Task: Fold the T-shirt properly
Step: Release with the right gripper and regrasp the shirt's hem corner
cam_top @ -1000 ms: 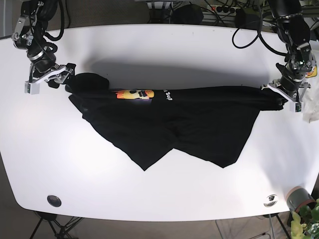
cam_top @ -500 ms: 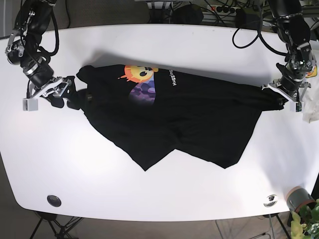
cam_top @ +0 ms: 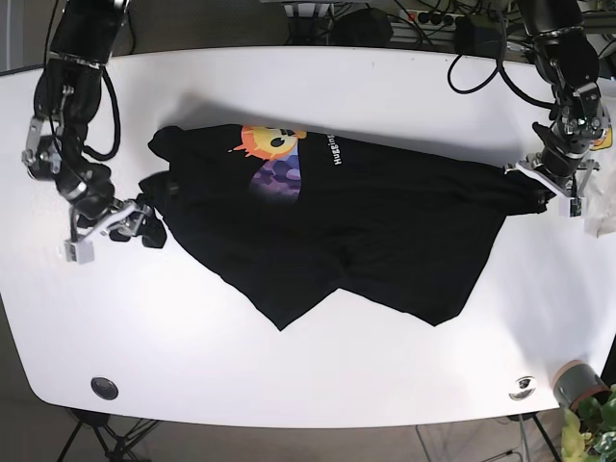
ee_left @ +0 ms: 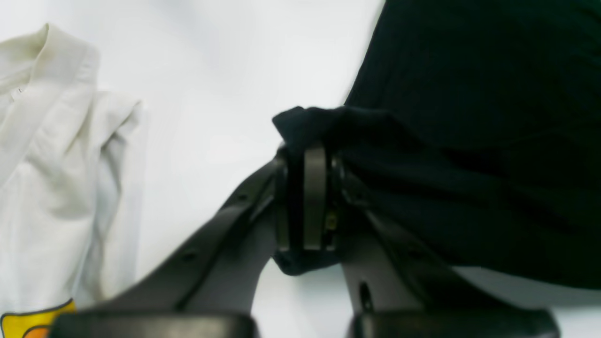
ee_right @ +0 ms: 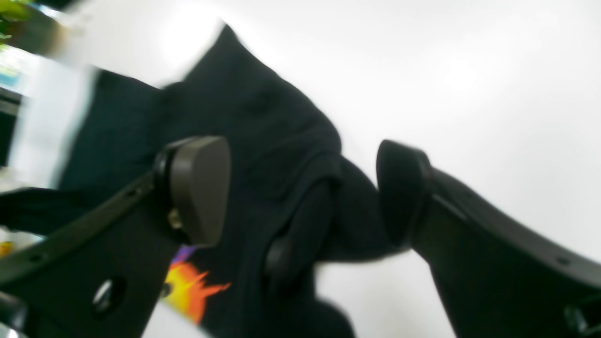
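Note:
The black T-shirt [cam_top: 366,231] lies spread across the white table, its orange and purple print [cam_top: 269,154] facing up near the far edge. In the base view my left gripper [cam_top: 541,189] is at the shirt's right end. The left wrist view shows that gripper [ee_left: 307,159] shut on a bunched fold of the black T-shirt [ee_left: 469,141]. My right gripper [cam_top: 142,227] sits at the shirt's left corner. In the right wrist view it [ee_right: 300,188] is open, fingers [ee_right: 202,188] wide apart, with the T-shirt's rumpled edge [ee_right: 263,126] lying between and below them.
A white garment [ee_left: 56,188] with a yellow print lies beside the left gripper, at the table's right edge [cam_top: 603,210]. A grey cup [cam_top: 577,383] and a plant [cam_top: 592,428] stand at the front right. Cables [cam_top: 472,67] trail over the back edge.
The right gripper moved toward the table's front and opened, letting the shirt's left corner drop. The upper left of the shirt unfolded and shows its print. The left gripper stayed put.

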